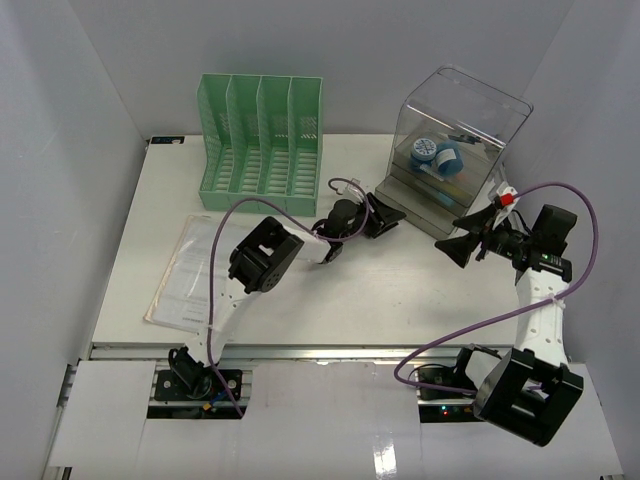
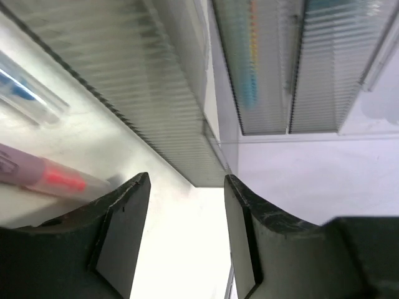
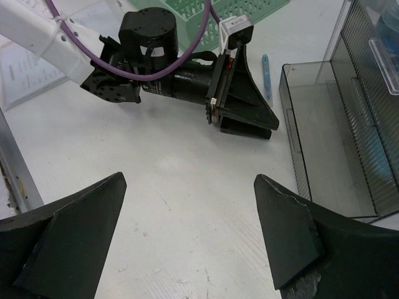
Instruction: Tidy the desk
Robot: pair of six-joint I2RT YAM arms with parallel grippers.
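Desk [image 1: 400, 295] white, matte, silver rail [image 1: 330, 351] along near edge; grey walls [image 1: 60, 150] around

White desk [image 1: 380, 290], mint-green slotted file rack [image 1: 262, 140], purple cables [image 1: 560, 184], seemingly blue-and-white rolls [image 1: 425, 150]

1. The desk [image 1: 380, 290] was a large, flat, white matte rectangle, lying level beneath my left gripper [image 1: 385, 220] and my right gripper [image 1: 466, 236].
2. Its bare top spread out below and ahead of my right gripper, faintly scuffed there.
3. Its silver metal rail [image 1: 330, 352] ran along the edge behind both grippers, by my arm bases.
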